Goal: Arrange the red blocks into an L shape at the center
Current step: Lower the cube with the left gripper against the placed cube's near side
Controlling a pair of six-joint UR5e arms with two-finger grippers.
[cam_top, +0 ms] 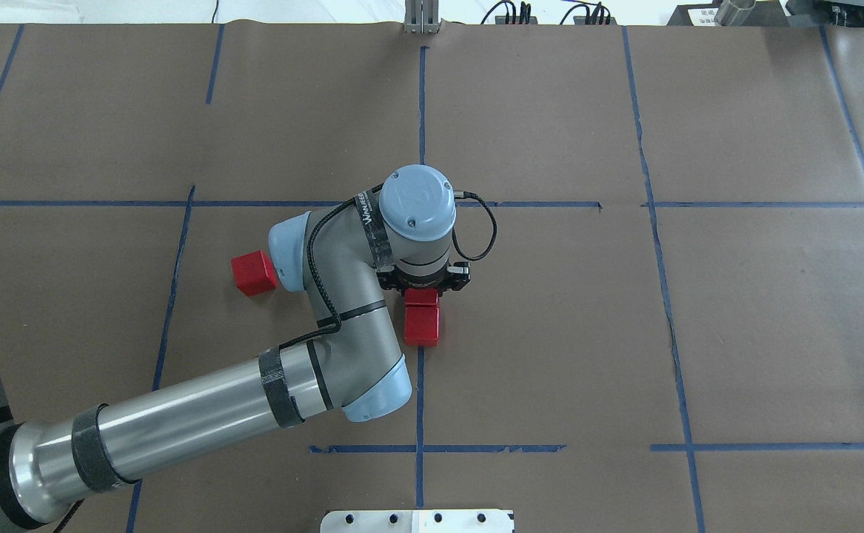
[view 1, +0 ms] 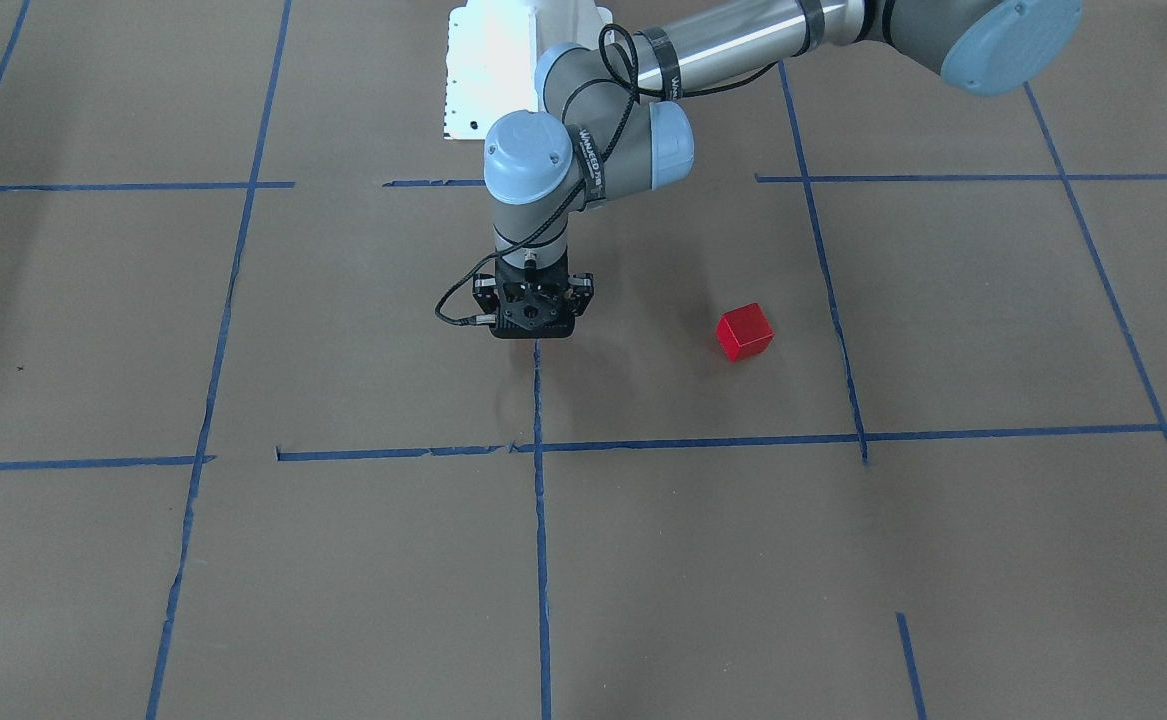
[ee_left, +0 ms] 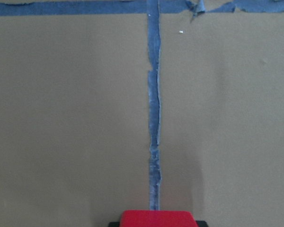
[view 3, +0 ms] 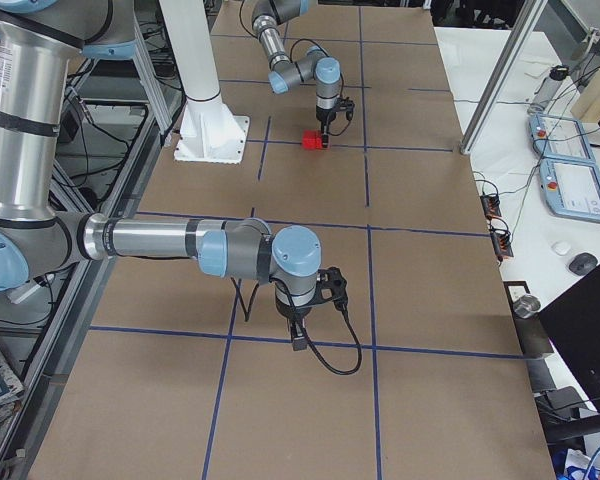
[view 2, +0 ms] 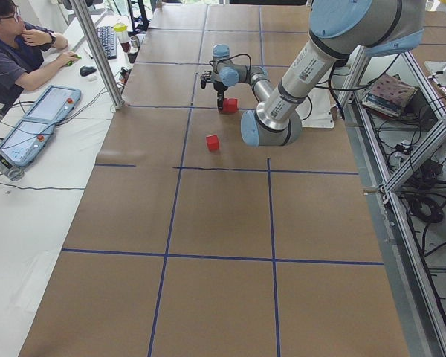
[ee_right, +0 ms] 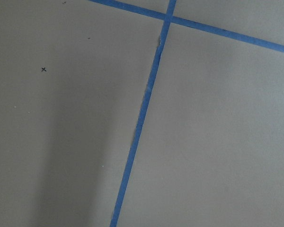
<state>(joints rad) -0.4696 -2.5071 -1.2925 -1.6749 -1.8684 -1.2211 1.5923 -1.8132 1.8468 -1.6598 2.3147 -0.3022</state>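
Observation:
My left gripper (cam_top: pixel 423 290) points straight down over the long blue tape line (cam_top: pixel 420 392) at the center. It is shut on a red block (cam_top: pixel 422 297), seen at the bottom edge of the left wrist view (ee_left: pixel 157 218). A second red block (cam_top: pixel 422 326) lies on the line, touching it on the robot's side. The third red block (cam_top: pixel 254 272) lies alone to the left, also seen in the front view (view 1: pixel 744 332). In the front view the left gripper (view 1: pixel 533 335) hides the two center blocks. My right gripper (view 3: pixel 295 335) shows only in the exterior right view; I cannot tell its state.
Brown paper with a blue tape grid (view 1: pixel 703 440) covers the table. The white robot base plate (cam_top: pixel 417 521) sits at the near edge. The left arm's wrist (cam_top: pixel 357 355) hangs over the table between the lone block and the center. An operator (view 2: pixel 18 52) sits beyond the far side.

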